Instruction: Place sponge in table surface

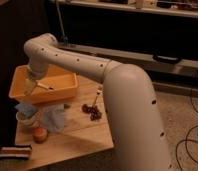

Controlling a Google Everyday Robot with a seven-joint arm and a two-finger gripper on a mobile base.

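The sponge (24,108), a small blue-grey block, sits at the top of a white cup (25,120) near the left edge of the table surface (79,134), a pale wooden top. I cannot tell whether it rests on the cup or just behind it. My gripper (29,86) hangs from the bent white arm (87,62) over the left part of an orange bin (59,94). It is a little above and behind the sponge, apart from it.
A flat blue-grey cloth (55,118) lies next to the cup. An orange fruit (39,134) and a brown-and-white striped block (14,151) sit near the front left. Dark grapes (92,111) lie mid-table. A small pale item (45,86) lies in the bin. Cables trail on the floor at right.
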